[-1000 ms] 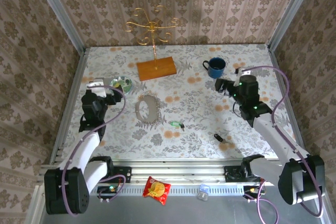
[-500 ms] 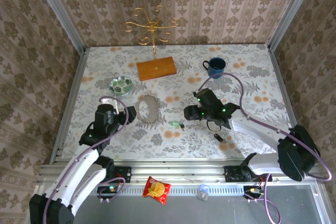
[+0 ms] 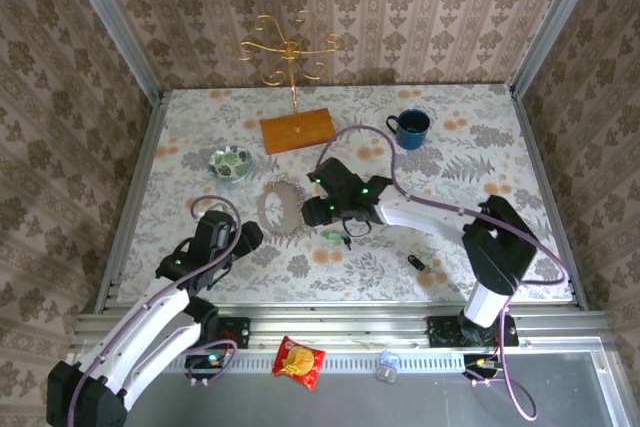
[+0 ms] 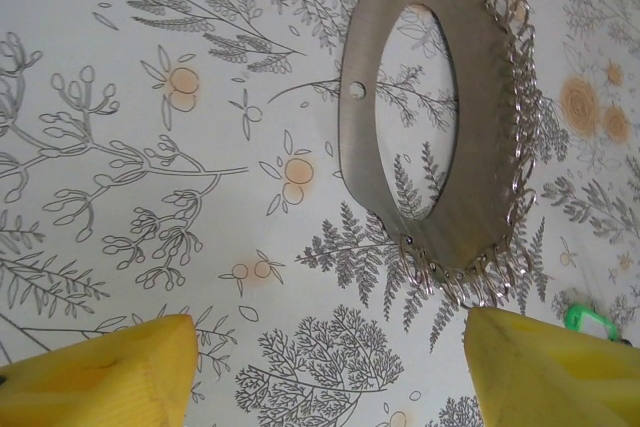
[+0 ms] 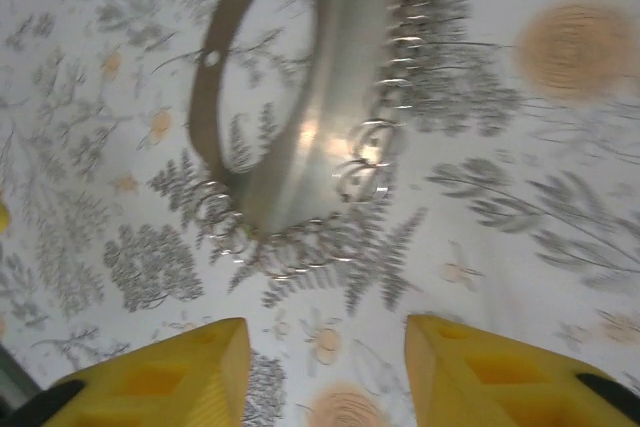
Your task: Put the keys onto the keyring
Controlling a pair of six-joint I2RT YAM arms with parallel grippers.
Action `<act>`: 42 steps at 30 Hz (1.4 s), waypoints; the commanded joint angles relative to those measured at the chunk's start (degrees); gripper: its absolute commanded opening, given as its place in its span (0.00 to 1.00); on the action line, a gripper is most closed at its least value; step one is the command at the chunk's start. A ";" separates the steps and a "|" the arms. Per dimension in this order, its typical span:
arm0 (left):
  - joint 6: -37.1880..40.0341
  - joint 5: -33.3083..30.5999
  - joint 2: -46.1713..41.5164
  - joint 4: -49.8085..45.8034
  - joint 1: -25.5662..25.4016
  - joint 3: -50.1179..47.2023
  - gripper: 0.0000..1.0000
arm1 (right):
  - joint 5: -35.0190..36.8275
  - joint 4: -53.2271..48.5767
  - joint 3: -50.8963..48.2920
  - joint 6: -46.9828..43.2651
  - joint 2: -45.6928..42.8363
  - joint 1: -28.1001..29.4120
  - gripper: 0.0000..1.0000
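Note:
The keyring, a wide flat grey hoop fringed with several small wire rings, lies on the patterned table left of centre. The green-headed key lies just to its right and the black key farther right. My left gripper sits below and left of the hoop. It is open over bare cloth, with the keyring ahead and the green key by its right finger. My right gripper hovers at the hoop's right edge, open with nothing between its fingers. The keyring lies just beyond them.
A blue mug stands at the back right and a small green bowl at the left. A gold hook stand on a wooden base is at the back centre. A snack packet lies below the table's front rail.
My right arm swung from the right side across the table to the keyring, its jaws narrowing. My left arm came down and in towards the hoop's lower left.

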 commanded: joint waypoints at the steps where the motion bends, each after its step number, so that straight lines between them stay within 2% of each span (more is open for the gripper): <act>1: -4.46 -2.62 -1.51 -2.79 -0.18 -0.95 0.72 | -2.97 -7.60 6.25 -2.36 5.56 1.90 0.42; 5: -5.98 -4.27 -3.20 -4.36 -0.27 -1.57 0.72 | -3.29 -10.47 12.22 -3.61 11.81 3.46 0.35; 12: -6.72 -5.37 -6.06 -6.66 -0.32 -2.05 0.72 | -3.17 -16.26 20.56 -5.22 19.84 4.75 0.28; 17: -6.88 -5.50 -6.93 -7.59 -0.27 -2.25 0.72 | -4.00 -17.21 22.99 -5.51 22.63 4.71 0.23; 29: -6.13 -6.14 -7.58 -7.76 -0.27 -2.23 0.72 | -5.54 -18.09 25.62 -5.71 25.67 4.88 0.21; 33: -5.51 -6.47 -7.55 -7.77 -0.27 -2.05 0.72 | -5.04 -18.83 25.94 -6.10 25.67 4.92 0.21; 37: -5.33 -6.51 -7.63 -7.14 -0.27 -2.12 0.72 | -1.53 -19.55 25.13 -6.45 24.10 4.88 0.21; 42: -4.66 -5.72 -7.68 -6.16 -0.27 -2.41 0.72 | -0.94 -18.38 23.77 -6.30 19.71 5.12 0.35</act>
